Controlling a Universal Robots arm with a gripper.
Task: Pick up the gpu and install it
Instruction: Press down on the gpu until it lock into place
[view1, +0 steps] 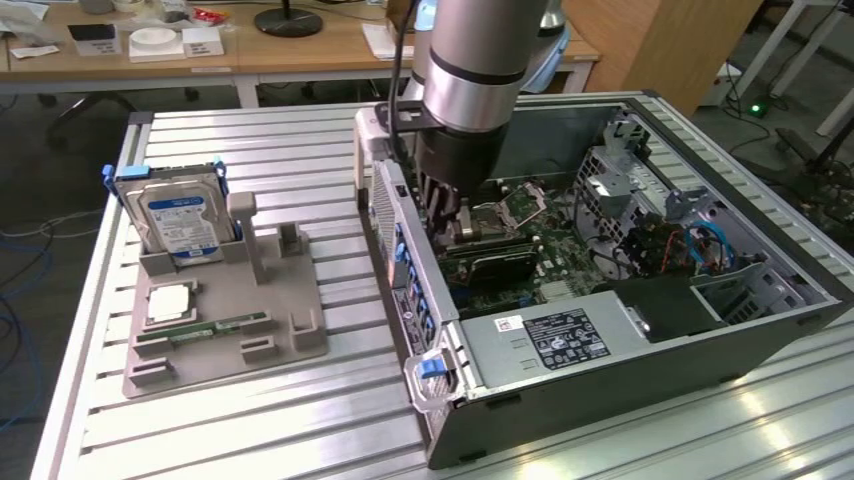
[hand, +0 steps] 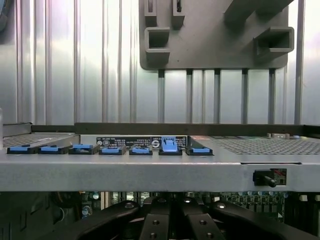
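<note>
Down inside the open computer case (view1: 747, 340), the claw (view1: 461, 222) sits low over the green motherboard (view1: 561, 265), close to the case's back wall. Its fingers (hand: 155, 222) are pressed tight together. The gpu (view1: 491, 266) lies just below the claw, a dark flat card standing in its slot on the motherboard. The claw is not holding it.

Beside the claw, past the case wall, a gray holder tray (view1: 220, 320) rests on the ribbed metal bench (view1: 200, 440). A silver hard drive (view1: 180, 222) with a blue label stands upright in the tray. A thin green memory stick (view1: 220, 327) stands on its long edge in it too.

Blue clips (hand: 169, 145) run in a row along the case's back edge near the claw. A gray power supply box (view1: 561, 335) sits in the case, near the claw.
</note>
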